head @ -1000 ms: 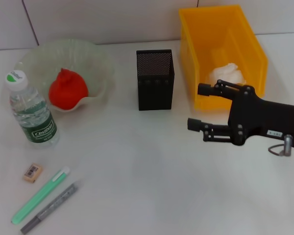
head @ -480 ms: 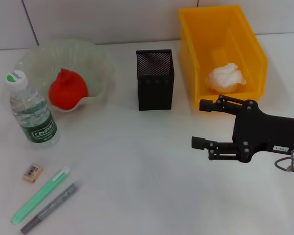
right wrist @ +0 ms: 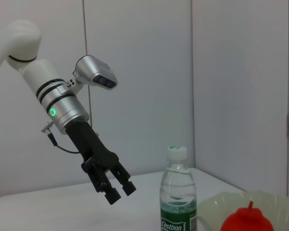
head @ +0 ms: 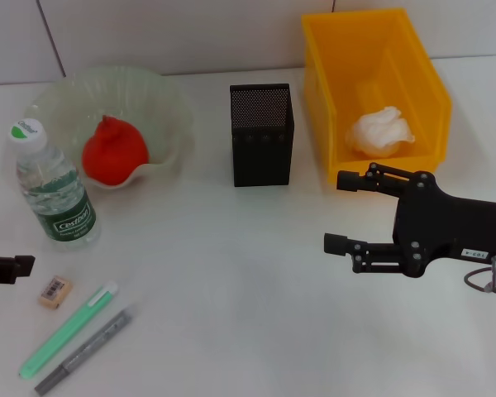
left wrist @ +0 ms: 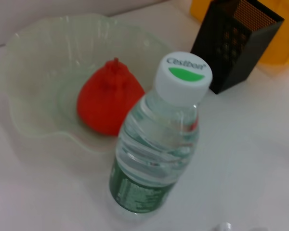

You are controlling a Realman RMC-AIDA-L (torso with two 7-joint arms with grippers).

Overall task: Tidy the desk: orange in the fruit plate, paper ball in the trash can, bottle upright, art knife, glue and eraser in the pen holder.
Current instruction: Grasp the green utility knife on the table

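Spread, empty fingers of the left gripper (head: 2, 266) in the air above the table, left of the eraser (head: 54, 290), not touching it.

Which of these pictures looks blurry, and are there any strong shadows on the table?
Left wrist view: the clear plastic water bottle and red fruit sit close and look soft, and the black mesh pen holder behind is softer. Head view: even light, with only faint shadows on the white table. Right wrist view: fairly sharp.
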